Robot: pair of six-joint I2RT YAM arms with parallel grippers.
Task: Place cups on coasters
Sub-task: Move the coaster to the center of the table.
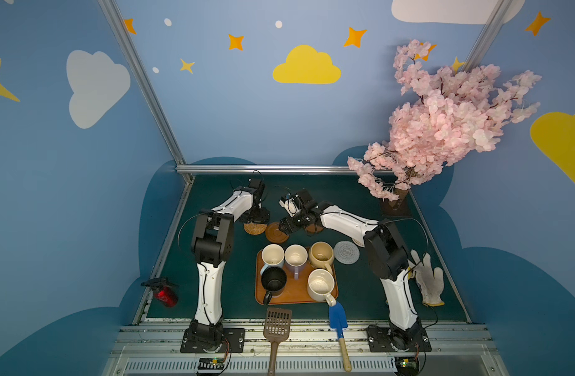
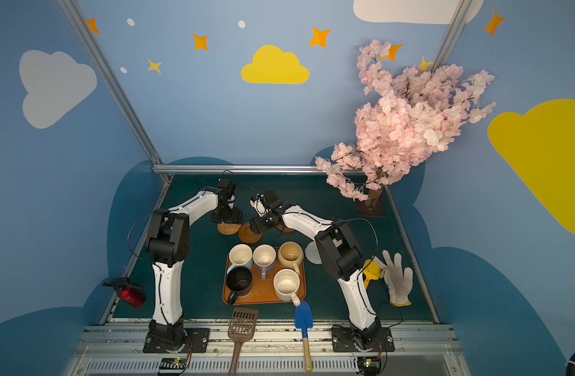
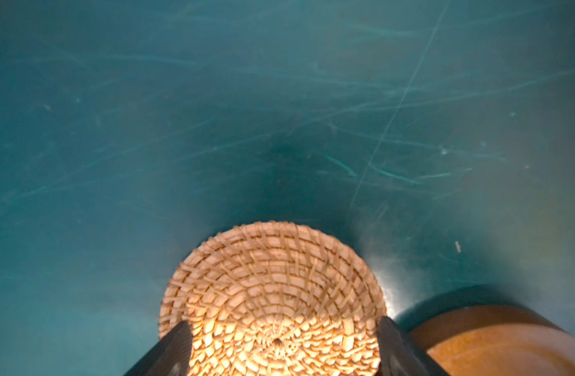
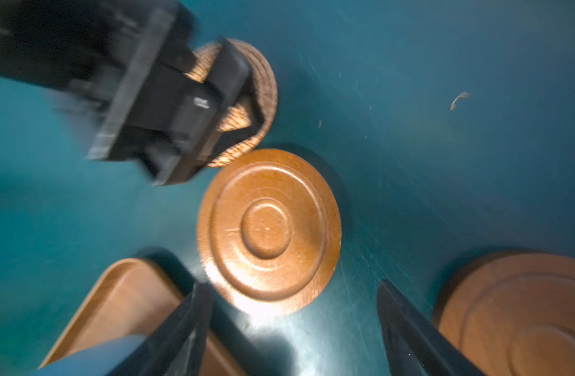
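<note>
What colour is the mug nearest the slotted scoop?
The mug is black, clearest in a top view.

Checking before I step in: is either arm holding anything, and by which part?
The right gripper holds nothing, jaws open. The left gripper has its jaws flanking the rattan coaster at its rim; whether they grip it cannot be told.

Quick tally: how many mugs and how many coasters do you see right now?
Mugs: 5 (light blue, lavender, tan, black, cream), all on the orange tray.
Coasters: 5 in view (rattan, brown wood, second brown wood, grey rope, a pale one partly under the right arm).
Total: 10.
</note>
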